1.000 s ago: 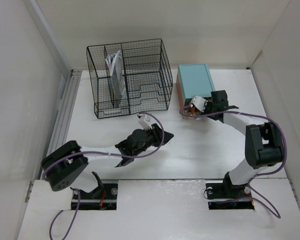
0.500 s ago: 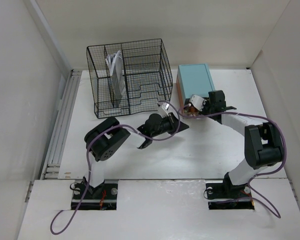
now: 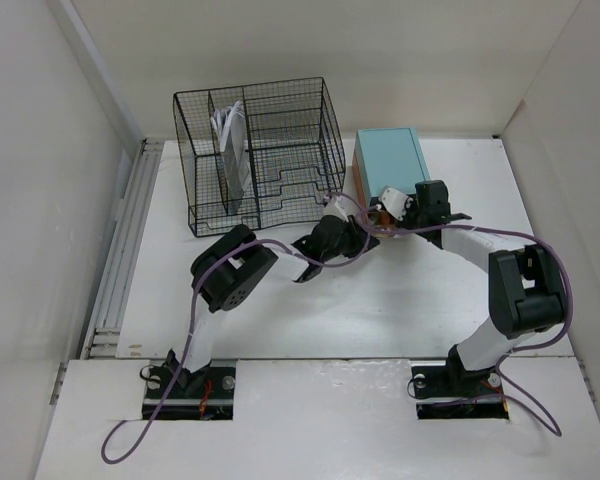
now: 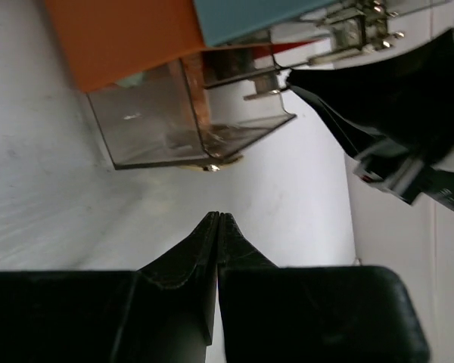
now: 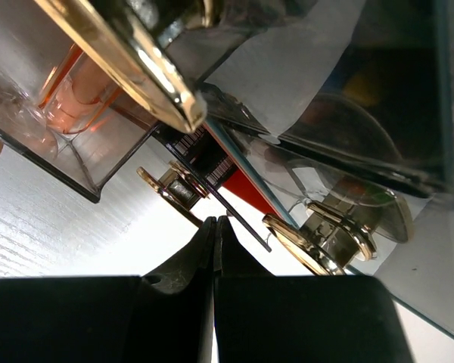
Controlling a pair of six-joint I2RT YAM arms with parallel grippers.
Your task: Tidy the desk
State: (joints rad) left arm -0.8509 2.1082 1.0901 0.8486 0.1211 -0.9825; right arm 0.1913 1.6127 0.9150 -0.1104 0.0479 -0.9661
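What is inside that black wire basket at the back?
White papers stand upright in a narrow left slot of the wire basket. The stepped trays on its right show nothing through the mesh, though small items would be hard to see.

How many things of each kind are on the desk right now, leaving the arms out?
Mesh organizer: 1
Paper bundle, standing in the organizer: 1
Teal drawer box: 1
Total on the desk: 3
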